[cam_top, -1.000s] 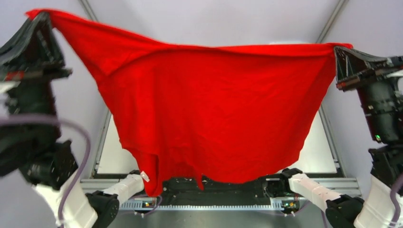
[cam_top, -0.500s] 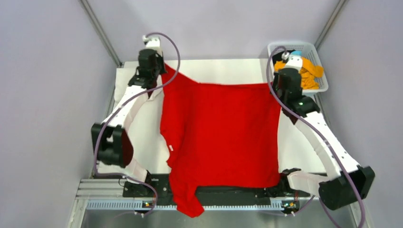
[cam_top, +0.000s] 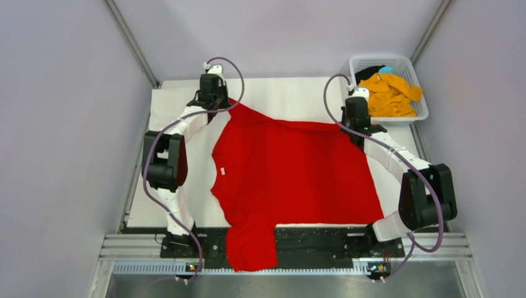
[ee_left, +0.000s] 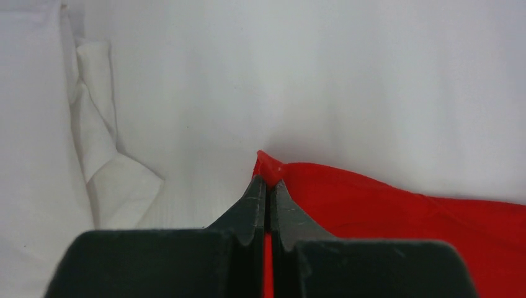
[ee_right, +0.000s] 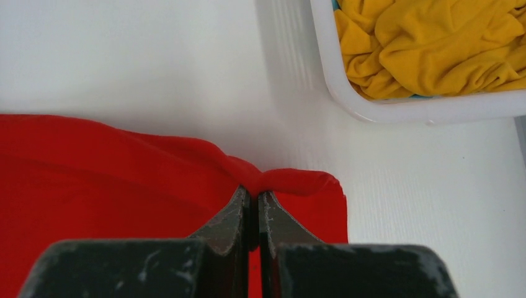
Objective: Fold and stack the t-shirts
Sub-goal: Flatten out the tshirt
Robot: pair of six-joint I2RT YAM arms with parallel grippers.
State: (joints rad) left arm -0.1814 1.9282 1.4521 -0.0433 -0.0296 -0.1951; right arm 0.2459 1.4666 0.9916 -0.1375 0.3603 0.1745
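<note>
- The worktop (cam_top: 291,93) is covered in white and boxed in by pale walls on three sides. Nothing stands between the camera above and the cloth.
- One red t-shirt (cam_top: 291,167) lies spread across the middle of the worktop, mostly flat with a few shallow wrinkles. One part hangs over the near edge and onto the dark rail between the arm bases.
- Two arms reach from the near edge to the far half of the worktop. The left arm (cam_top: 166,162) runs up the left side of the shirt with its elbow bent outward. The right arm (cam_top: 427,197) mirrors it on the right side.
- One white basket (cam_top: 397,57) sits at the far right corner, near the right wrist but apart from the red shirt.
- One orange-yellow t-shirt (cam_top: 389,93) is bunched in the basket and fills most of it.
- One piece of rumpled white cloth (ee_left: 105,167) lies at the far left of the worktop, beside the left wrist. I cannot tell whether it is a shirt.
- One black cloth (cam_top: 370,71) shows at the far side of the basket, partly under the orange-yellow one.
- The left end effector (ee_left: 268,183) is low over the worktop, its fingers pressed together on the far left corner of the red t-shirt.
- The right end effector (ee_right: 253,194) is also low, clamped on a gathered fold at the shirt's far right corner.
- One small white label (cam_top: 221,172) shows near the shirt's left edge.
</note>
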